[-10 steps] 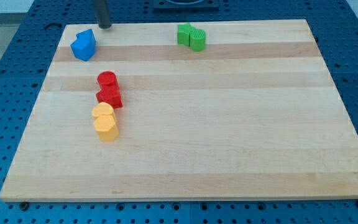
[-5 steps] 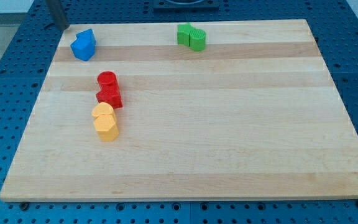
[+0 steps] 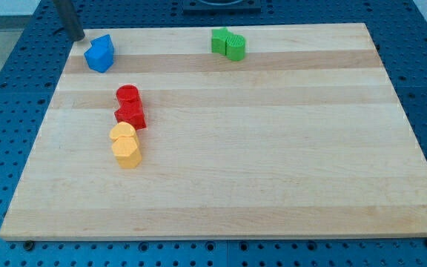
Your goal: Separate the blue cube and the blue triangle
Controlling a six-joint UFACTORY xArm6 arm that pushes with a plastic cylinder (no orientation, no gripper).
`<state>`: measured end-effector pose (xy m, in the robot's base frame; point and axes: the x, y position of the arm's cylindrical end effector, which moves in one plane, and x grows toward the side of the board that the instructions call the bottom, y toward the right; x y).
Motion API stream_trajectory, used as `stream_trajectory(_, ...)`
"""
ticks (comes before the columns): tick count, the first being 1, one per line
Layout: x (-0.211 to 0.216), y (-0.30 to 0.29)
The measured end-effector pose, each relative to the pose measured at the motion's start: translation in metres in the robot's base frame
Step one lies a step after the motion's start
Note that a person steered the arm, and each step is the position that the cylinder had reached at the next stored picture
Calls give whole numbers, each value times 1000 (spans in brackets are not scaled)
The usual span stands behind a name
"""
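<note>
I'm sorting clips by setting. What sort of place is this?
Probably a robotics lab bench: a wooden board lies on a blue perforated table, with small coloured blocks and my tip beside the blue blocks.

Lab bench setup is indicated: a pale wooden board (image 3: 258, 148) is laid on a blue perforated mounting plate (image 3: 6, 89) with a regular hole grid, as used for robot rigs. Small plastic test blocks are scattered on the board.
</note>
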<state>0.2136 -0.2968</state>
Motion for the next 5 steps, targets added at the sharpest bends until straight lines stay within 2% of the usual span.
stream_trajectory(2, 33, 28)
stream_trajectory(5, 50, 110)
